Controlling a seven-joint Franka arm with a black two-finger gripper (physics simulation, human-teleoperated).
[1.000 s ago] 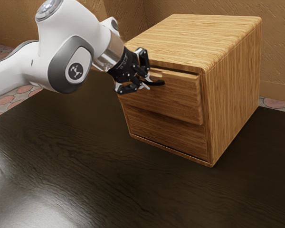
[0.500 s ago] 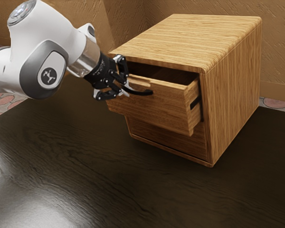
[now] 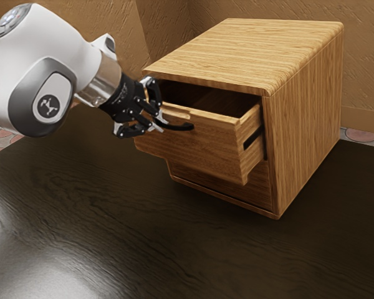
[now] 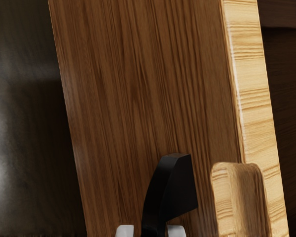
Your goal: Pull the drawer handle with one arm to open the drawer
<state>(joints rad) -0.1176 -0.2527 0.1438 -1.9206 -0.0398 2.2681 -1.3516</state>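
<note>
A light wooden cabinet [image 3: 287, 68] stands on a dark table. Its top drawer [image 3: 202, 140] is pulled partway out toward the exterior view's left, showing the hollow inside; the lower drawer [image 3: 218, 174] sits flush. My black gripper [image 3: 168, 115] is at the drawer's front, shut on the black drawer handle [image 3: 176, 113], with one finger under the handle and the other above it. In the wrist view the black handle [image 4: 170, 192] rests against the drawer front [image 4: 148, 98] beside a wooden piece.
The dark glossy table [image 3: 143, 249] spreads wide in front of the cabinet. Brown walls [image 3: 361, 62] close off the back. My white arm [image 3: 43, 75] fills the exterior view's upper left.
The top drawer has slid out from nearly shut to partway open. My hand has drawn back toward the exterior view's left with the handle in it.
</note>
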